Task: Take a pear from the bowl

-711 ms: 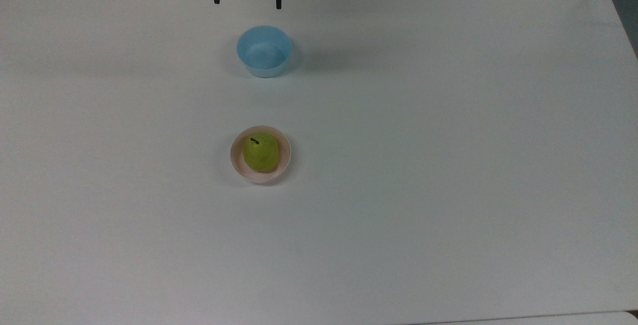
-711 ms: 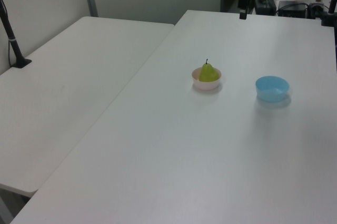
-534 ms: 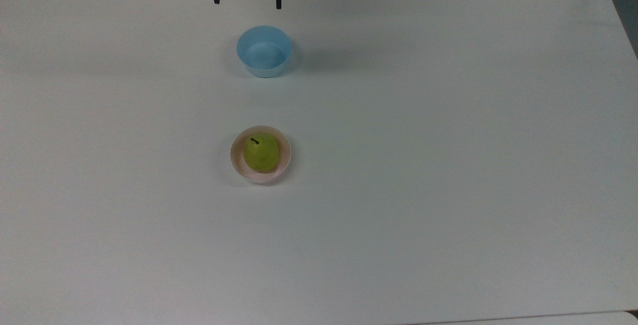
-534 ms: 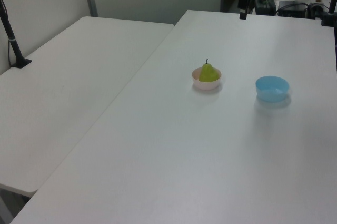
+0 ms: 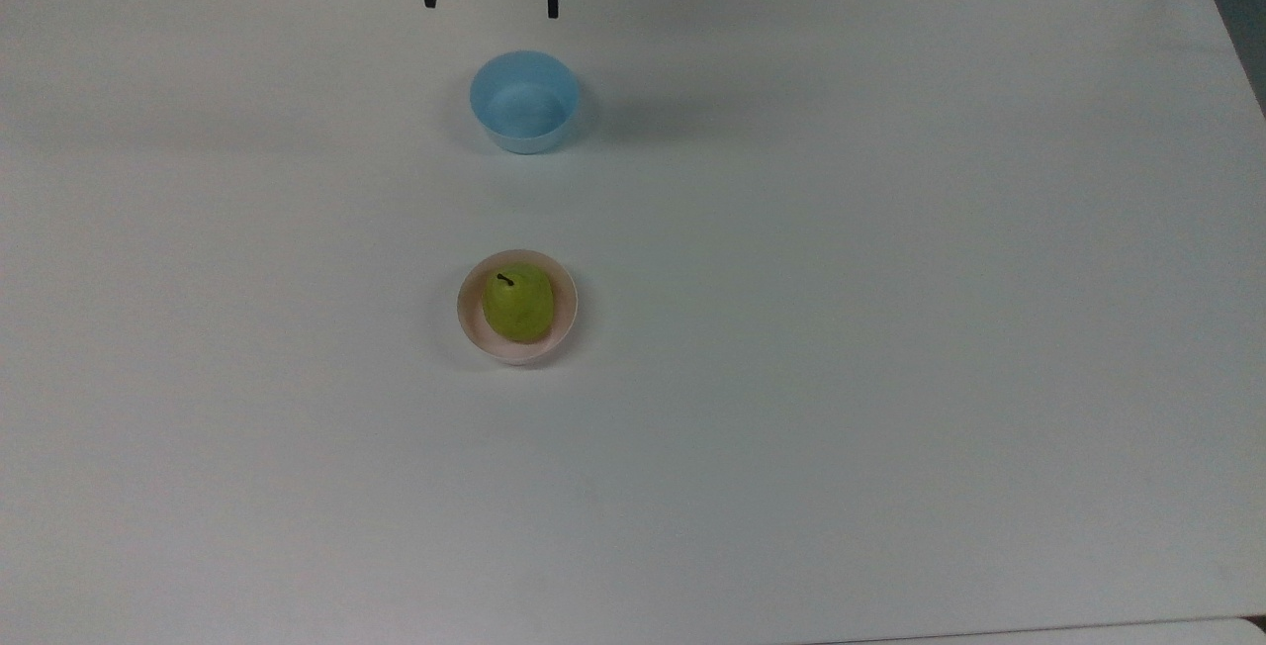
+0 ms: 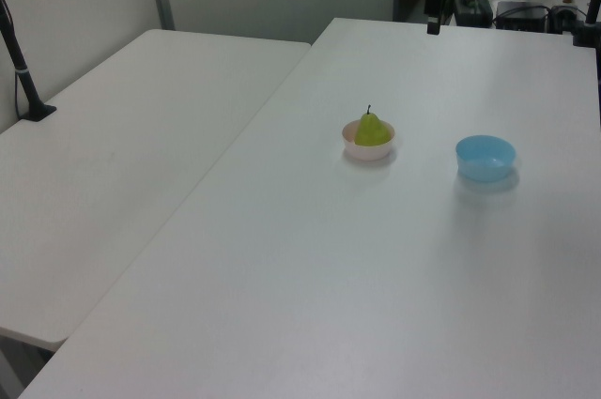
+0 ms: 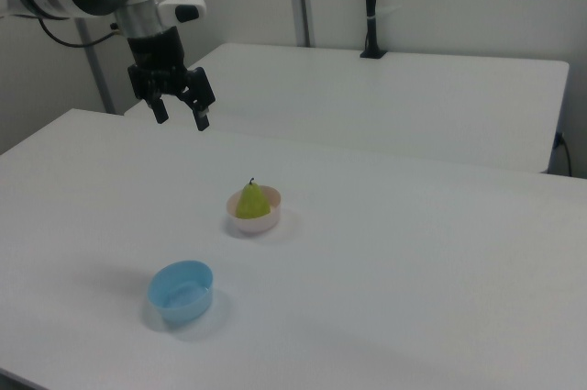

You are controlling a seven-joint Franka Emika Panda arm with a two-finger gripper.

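nothing moved; pear [image 5: 517, 304] in bowl [image 5: 565, 314]; gripper [image 7: 182, 117] spread.

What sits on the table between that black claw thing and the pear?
In the top view, the light blue bowl sits between the open gripper and the pear, which rests in the pink bowl. Otherwise bare table.

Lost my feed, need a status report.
Gripper open, high above the table. Pear in the pink bowl, untouched. Blue bowl sits between; path above clear.
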